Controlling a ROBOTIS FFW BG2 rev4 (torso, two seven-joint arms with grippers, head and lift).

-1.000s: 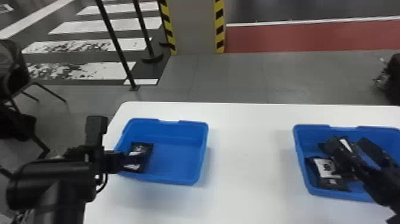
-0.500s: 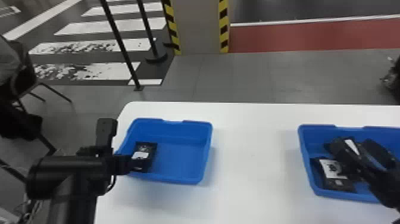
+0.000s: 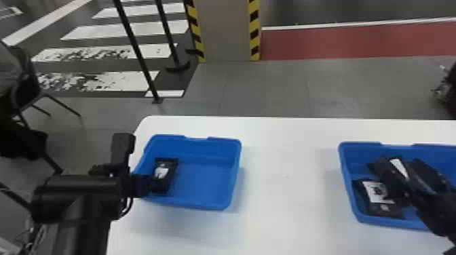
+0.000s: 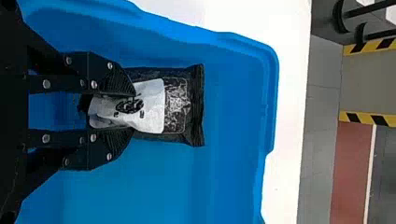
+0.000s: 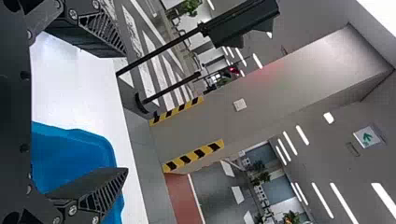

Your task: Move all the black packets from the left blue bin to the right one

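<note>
Pinching blk pkt (image 4: 177, 102) by near end w/ L claw (image 4: 134, 111), narrow on it, in left part of L bin (image 3: 234, 176); lying long axis near–far, approx. in line w/ claw. Prob. needs straight lift, then carry right. Over R bin (image 3: 347, 183), w/ R claw (image 5: 125, 112) wide, empty, well apart from pkt.

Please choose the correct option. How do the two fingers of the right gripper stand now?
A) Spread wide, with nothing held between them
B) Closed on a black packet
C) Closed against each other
A: in the right wrist view, the fingers of the right gripper stand far apart, and the gap between their tips holds no packet.
</note>
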